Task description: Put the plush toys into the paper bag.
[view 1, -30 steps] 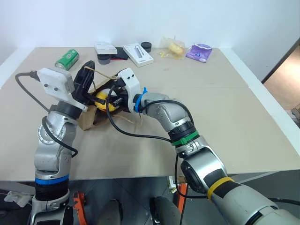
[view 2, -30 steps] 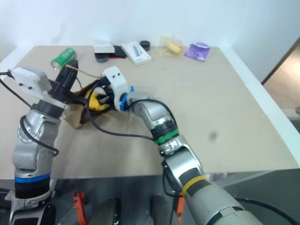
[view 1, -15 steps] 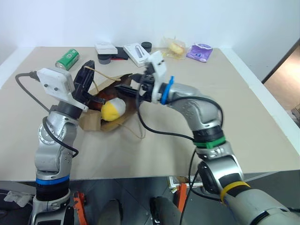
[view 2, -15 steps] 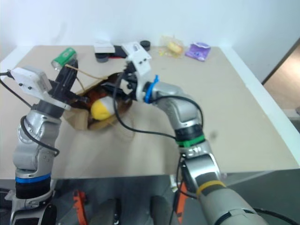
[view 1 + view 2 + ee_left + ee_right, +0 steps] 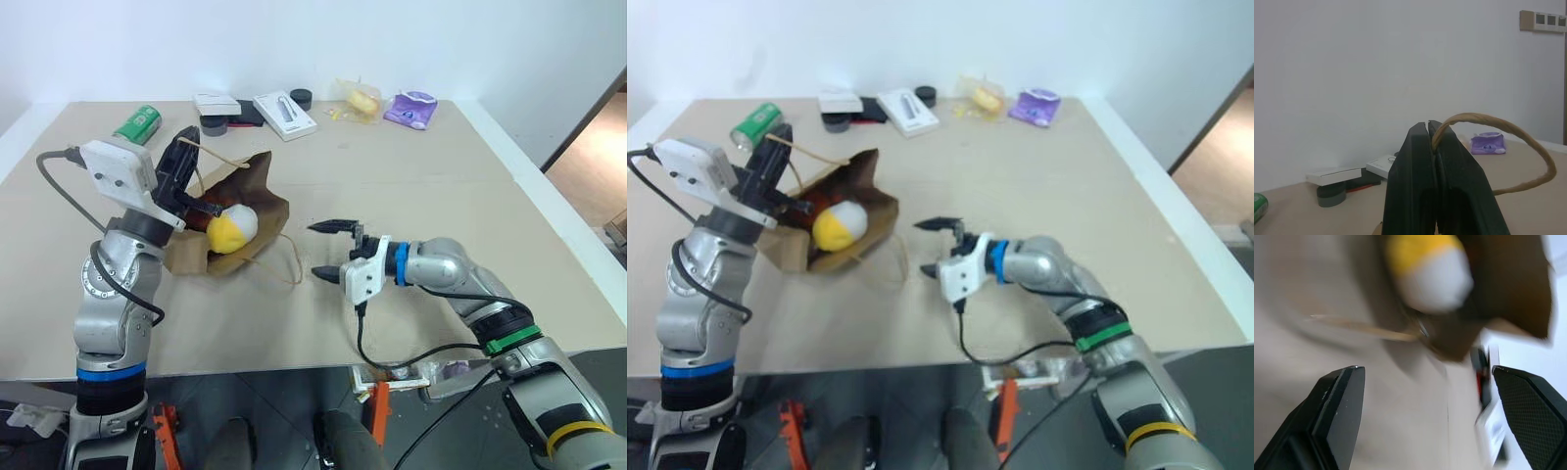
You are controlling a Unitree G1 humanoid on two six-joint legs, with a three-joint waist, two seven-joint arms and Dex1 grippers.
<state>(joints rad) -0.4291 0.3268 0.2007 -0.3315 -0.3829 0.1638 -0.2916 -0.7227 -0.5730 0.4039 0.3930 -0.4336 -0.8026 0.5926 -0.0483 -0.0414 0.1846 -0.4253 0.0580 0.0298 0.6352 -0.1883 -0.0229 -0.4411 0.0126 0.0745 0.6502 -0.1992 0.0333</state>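
Left eye view: left gripper (image 5: 188,147) is clamped on the twine handle (image 5: 1508,142) of the brown kraft paper bag (image 5: 257,201); round yellow-and-white plush ball (image 5: 232,227) sits in its mouth; right gripper (image 5: 328,249) hovers nearby, fingers spread, empty

A broad stretch of bare counter (image 5: 441,186) lies open across the middle and right side, giving plenty of passing room. The right tool (image 5: 327,250), fingers spread wide, hovers low over it, just beside the paper bag (image 5: 220,220). The bag's mouth is partly blocked by the yellow-and-white plush ball (image 5: 232,229) sitting in it. The left tool (image 5: 186,162), clamped on a twine handle (image 5: 1503,147), crowds the bag's left side. Clutter lines the far edge: a green can (image 5: 138,123), white boxes (image 5: 286,114), a purple packet (image 5: 412,108).
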